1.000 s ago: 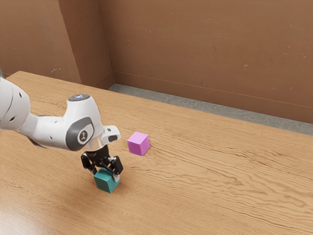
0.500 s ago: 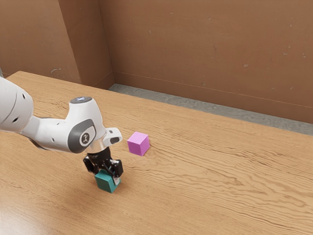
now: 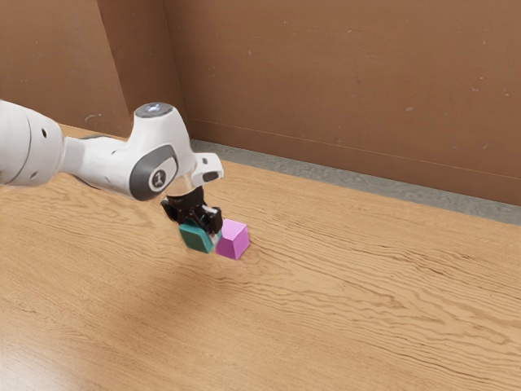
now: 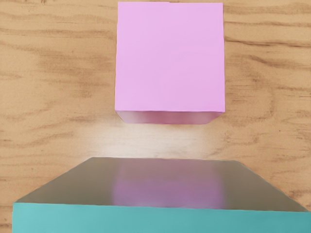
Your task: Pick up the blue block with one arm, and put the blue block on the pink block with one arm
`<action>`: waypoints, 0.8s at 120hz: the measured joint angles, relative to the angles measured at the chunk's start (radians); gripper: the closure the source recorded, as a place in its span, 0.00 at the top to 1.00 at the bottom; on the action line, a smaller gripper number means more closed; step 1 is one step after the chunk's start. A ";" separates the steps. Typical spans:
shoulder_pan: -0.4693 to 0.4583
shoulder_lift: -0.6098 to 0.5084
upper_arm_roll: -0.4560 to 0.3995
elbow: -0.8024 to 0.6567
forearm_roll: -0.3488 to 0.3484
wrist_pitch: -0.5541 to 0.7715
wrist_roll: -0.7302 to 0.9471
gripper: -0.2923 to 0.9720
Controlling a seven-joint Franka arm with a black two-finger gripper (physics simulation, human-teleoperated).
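My gripper (image 3: 195,226) is shut on the teal-blue block (image 3: 196,237) and holds it in the air just off the table. The pink block (image 3: 233,239) rests on the wooden table (image 3: 366,293), right beside the held block on the exterior view's right. From the wrist view, the pink block (image 4: 169,58) lies on the wood a short way ahead of the hand. The held block (image 4: 160,199) spreads large under the hand, its face reflecting the pink.
A brown wall (image 3: 342,81) rises behind the table, with a grey floor strip (image 3: 383,186) along the far edge. Open wood stretches to the exterior view's right and toward the front.
The gripper has lifted the teal-blue block off the table and carried it up and to the exterior view's right, ending next to the pink block.
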 joint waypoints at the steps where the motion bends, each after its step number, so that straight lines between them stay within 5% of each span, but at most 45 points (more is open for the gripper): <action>1: 0.000 0.004 0.000 0.007 0.003 -0.003 0.000 0.52; 96: 0.023 0.203 -0.045 0.278 0.059 -0.082 0.000 0.50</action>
